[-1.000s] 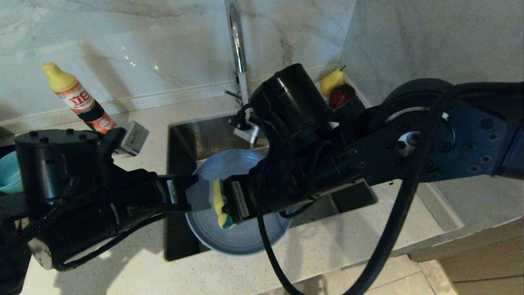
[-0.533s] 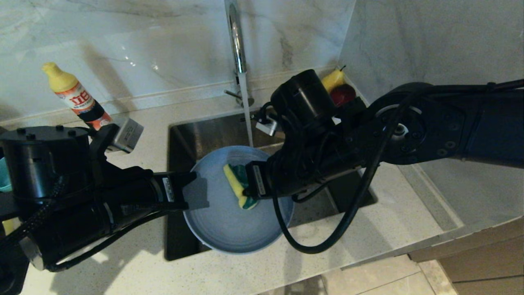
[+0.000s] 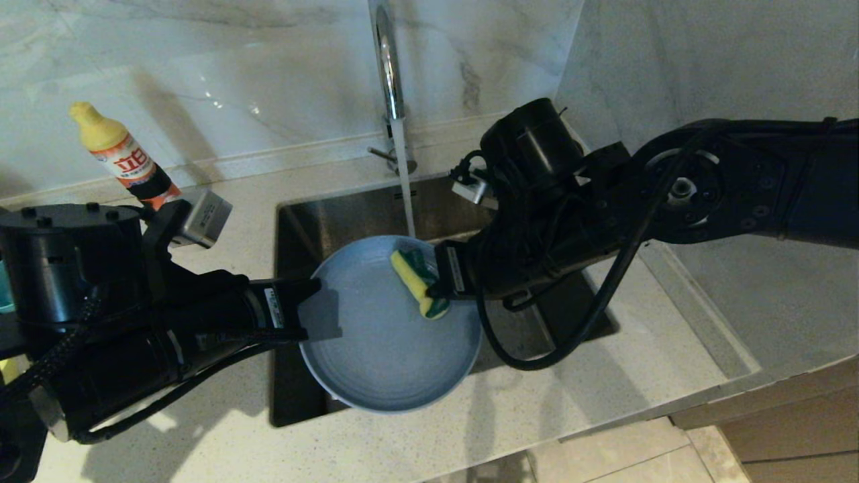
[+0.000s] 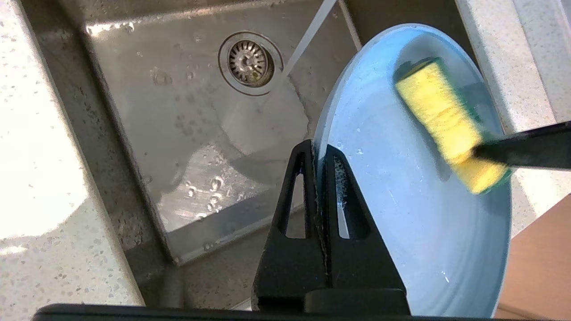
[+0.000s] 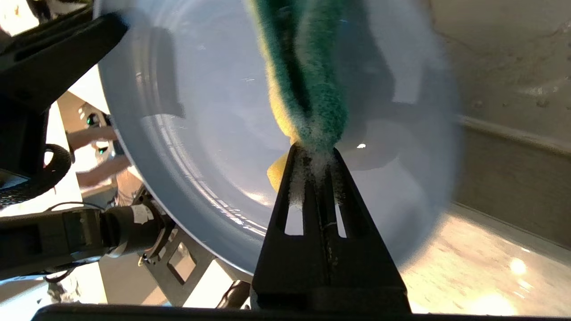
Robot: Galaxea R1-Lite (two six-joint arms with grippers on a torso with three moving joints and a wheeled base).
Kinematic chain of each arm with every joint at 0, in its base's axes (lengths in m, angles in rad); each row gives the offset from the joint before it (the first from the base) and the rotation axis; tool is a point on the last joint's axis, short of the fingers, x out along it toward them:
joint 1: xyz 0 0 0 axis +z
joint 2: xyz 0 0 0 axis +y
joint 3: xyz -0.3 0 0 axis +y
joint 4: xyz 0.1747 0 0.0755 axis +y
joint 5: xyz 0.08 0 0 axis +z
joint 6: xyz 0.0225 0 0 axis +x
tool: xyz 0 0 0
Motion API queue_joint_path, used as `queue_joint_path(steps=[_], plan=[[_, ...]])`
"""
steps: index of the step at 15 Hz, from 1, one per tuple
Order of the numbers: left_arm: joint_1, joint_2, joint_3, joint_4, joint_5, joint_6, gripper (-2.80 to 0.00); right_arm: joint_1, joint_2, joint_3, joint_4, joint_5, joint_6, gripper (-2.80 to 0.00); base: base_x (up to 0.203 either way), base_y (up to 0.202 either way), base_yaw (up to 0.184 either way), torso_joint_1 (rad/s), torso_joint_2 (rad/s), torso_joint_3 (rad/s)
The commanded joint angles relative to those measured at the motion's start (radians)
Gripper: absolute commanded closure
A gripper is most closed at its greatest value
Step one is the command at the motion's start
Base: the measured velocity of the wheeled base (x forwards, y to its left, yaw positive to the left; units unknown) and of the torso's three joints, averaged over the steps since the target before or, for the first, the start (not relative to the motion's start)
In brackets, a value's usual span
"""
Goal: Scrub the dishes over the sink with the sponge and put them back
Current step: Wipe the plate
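The grey-blue plate (image 3: 382, 349) is a wide, shallow round dish with faint concentric rings near its rim and a smooth, wet-looking face. It is held tilted above the stainless sink (image 3: 315, 221), covering the basin's front half in the head view. The left hand (image 3: 321, 314) is pinched on the plate's rim at about 9 o'clock; in the left wrist view its two black fingers (image 4: 308, 178) stand pressed together with the thin edge of the plate (image 4: 401, 200) between them.

The sponge (image 3: 419, 282) is a small block, yellow foam with a dark green scouring face. It lies against the plate's face at about 2 o'clock, near the rim. The right hand (image 3: 439, 285) is clamped on the sponge's edge; in the right wrist view the sponge (image 5: 308, 89) bulges out beyond the closed fingertips, green side toward the camera, with white suds where the fingers (image 5: 296, 187) bite it.

A thin stream of water falls from the chrome faucet (image 3: 386, 60) past the plate's rim at 12 o'clock. The drain strainer (image 4: 249, 62) shows in the wet basin floor. A yellow-capped bottle (image 3: 124, 157) stands on the worktop (image 3: 537, 409) at 10 o'clock from the sink.
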Motion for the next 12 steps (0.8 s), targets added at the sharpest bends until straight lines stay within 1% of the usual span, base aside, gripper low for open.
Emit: queue_joint_path(steps=[1,5,7,9,12], plan=[[0.006,0.000,0.005,-0.006,0.002,-0.003,0.00,-0.021,-0.029,0.020,0.005,0.001,0.001,0.00,0.000,0.000,0.000,0.000,0.00,0.000],[0.035,0.007,0.010,-0.010,0.003,-0.026,0.00,-0.040,-0.065,0.108,0.001,0.001,-0.018,0.00,0.000,0.000,0.000,0.000,0.00,0.000],[0.055,0.015,0.010,-0.011,0.002,-0.028,0.00,-0.043,-0.096,0.140,-0.003,0.001,-0.019,0.00,0.000,0.000,0.000,0.000,0.00,0.000],[0.078,0.041,-0.002,-0.012,0.001,-0.034,0.00,-0.042,-0.136,0.143,-0.004,0.005,-0.019,0.00,0.000,0.000,0.000,0.000,0.00,0.000],[0.088,0.078,-0.016,-0.013,0.004,-0.043,0.00,-0.041,-0.217,0.128,-0.022,0.024,-0.016,0.00,0.000,0.000,0.000,0.000,0.00,0.000]])
